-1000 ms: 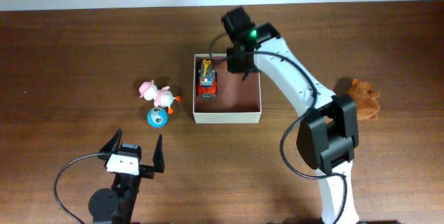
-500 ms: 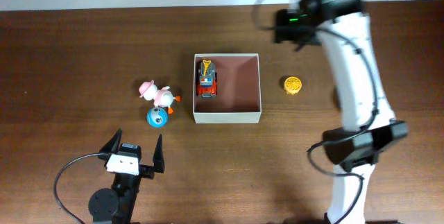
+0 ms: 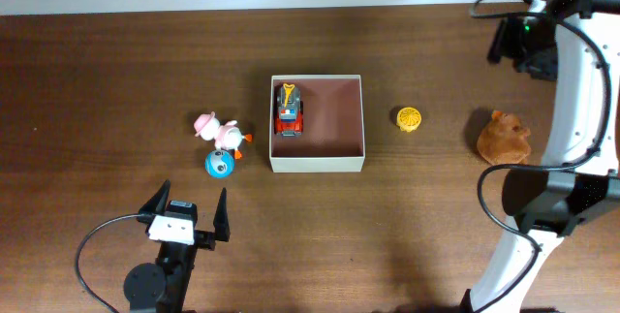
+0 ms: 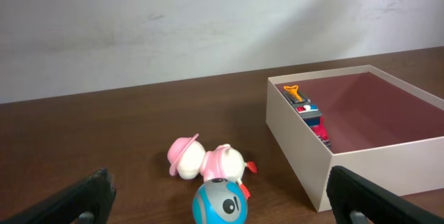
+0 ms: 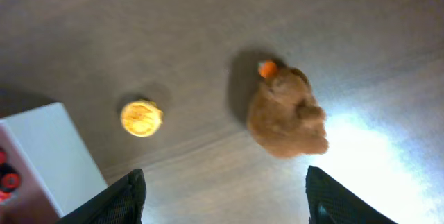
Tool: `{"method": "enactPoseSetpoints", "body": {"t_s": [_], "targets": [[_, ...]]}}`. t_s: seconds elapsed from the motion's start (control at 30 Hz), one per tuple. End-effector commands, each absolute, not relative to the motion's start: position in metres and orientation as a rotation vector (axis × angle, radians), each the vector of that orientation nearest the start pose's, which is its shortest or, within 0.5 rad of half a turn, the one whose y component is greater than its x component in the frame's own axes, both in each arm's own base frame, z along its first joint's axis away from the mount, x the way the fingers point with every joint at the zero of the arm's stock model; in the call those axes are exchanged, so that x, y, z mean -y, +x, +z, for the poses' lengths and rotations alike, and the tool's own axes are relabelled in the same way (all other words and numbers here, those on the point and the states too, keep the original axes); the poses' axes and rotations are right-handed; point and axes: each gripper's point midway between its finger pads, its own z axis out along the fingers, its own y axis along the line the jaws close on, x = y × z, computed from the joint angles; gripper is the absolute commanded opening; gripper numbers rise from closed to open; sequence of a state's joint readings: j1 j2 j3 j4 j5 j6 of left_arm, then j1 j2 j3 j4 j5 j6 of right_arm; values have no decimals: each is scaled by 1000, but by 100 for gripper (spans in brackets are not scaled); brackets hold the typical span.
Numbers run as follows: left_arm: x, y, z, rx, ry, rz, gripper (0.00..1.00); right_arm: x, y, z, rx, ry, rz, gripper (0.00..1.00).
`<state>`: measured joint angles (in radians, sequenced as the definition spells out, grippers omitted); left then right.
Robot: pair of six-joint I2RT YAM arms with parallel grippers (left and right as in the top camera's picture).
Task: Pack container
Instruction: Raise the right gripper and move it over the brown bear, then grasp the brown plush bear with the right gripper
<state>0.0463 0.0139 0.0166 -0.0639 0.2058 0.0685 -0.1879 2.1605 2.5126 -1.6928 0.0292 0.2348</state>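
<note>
The container (image 3: 351, 163) is a square cream box with a pink-brown inside at the table's middle; a red toy truck (image 3: 289, 108) lies along its left wall. It also shows in the left wrist view (image 4: 298, 148) and the right wrist view (image 5: 48, 148). A pink-and-white duck toy (image 3: 221, 132) and a blue ball toy (image 3: 220, 165) lie left of it. A yellow disc (image 3: 409, 118) and a brown plush (image 3: 504, 139) lie right of it. My left gripper (image 3: 188, 213) is open and empty near the front edge. My right gripper (image 5: 225, 196) is open and empty, high over the far right.
The right arm's white links (image 3: 572, 109) run down the table's right side to its base (image 3: 552, 206). A pale wall (image 4: 208, 23) stands behind the table's far edge.
My right arm has swung from over the container to the far right corner. The yellow disc and brown plush now show uncovered. The left arm has not moved.
</note>
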Motion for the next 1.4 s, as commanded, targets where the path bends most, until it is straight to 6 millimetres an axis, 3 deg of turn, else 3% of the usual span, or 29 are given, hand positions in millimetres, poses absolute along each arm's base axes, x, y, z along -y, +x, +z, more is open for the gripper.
{"method": "enactPoseSetpoints", "body": {"t_s": [0.0, 0.17, 0.37, 0.67, 1.0, 1.13, 1.3, 1.37], "targets": [[23, 244, 162, -1618, 186, -65, 100, 107, 403, 218, -2913, 689, -40, 68], [23, 244, 161, -1619, 186, -65, 100, 145, 369, 171, -3044, 853, -151, 68], [23, 244, 162, -1618, 187, -66, 100, 171, 351, 144, -3066, 987, -114, 68], [23, 244, 162, -1618, 186, -65, 100, 149, 372, 120, -3106, 672, 79, 68], [23, 244, 161, -1619, 186, -65, 99, 136, 353, 45, -3182, 665, 133, 67], [23, 244, 162, -1618, 186, -65, 100, 130, 348, 25, -3183, 669, 168, 54], [23, 244, 161, -1619, 186, -65, 100, 131, 351, 22, -3171, 665, 163, 25], [23, 244, 162, -1618, 186, -65, 100, 131, 352, 22, -3166, 669, 162, 25]]}}
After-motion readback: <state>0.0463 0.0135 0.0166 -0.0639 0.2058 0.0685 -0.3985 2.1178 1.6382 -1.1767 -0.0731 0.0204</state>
